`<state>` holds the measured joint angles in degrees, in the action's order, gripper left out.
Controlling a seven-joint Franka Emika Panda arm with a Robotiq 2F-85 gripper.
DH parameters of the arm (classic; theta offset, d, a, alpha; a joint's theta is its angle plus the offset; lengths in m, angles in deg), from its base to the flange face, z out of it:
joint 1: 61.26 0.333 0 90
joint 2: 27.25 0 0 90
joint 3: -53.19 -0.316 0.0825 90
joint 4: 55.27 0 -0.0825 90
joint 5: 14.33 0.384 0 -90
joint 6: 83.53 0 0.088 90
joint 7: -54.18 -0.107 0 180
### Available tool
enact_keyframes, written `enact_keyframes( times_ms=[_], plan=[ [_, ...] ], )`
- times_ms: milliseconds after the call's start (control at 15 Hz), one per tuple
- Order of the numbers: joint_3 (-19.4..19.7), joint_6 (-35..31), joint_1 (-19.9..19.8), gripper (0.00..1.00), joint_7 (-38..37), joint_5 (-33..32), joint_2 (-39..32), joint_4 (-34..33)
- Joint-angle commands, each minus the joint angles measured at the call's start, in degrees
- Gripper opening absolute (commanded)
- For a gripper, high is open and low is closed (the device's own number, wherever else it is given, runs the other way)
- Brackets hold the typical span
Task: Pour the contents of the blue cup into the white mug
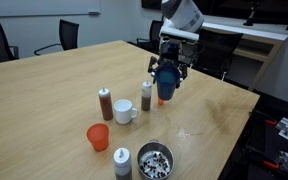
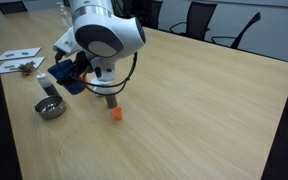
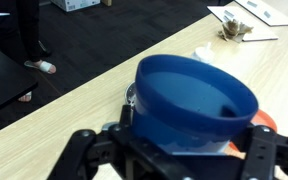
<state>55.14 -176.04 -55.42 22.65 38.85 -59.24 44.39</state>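
Jaws clamped on blue cup (image 1: 165,88), cup over wooden surface (image 1: 44,90), white mug (image 1: 125,111) standing near, beside brown shaker (image 1: 106,103).

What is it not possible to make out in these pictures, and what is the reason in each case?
- Contents of the blue cup: the wrist view shows only a blurred blue inner wall.
- The white mug: the arm hides it in an exterior view; elsewhere its inside is too small.
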Motion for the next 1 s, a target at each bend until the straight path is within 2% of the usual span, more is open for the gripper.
enact_keyframes(
  times_ms=[0, 467, 667, 733, 800, 933],
  plan=[
    [-0.7, -0.9, -0.4, 0.64, -1.6, 1.1, -0.2, -0.2],
    [-0.3, -5.4, -0.4, 0.64, -15.5, 4.8, -0.5, 0.2],
    [-1.1, -6.2, -0.9, 0.64, -16.5, 6.4, -0.9, -0.5],
    [-0.7, -6.2, -0.7, 0.64, -15.5, 4.9, -1.2, -0.2],
    [-0.8, -6.2, -0.7, 0.89, -15.5, 4.9, -1.3, -0.2],
    [-0.8, -6.2, -0.7, 0.89, -15.5, 4.8, -1.6, -0.2]
  ],
)
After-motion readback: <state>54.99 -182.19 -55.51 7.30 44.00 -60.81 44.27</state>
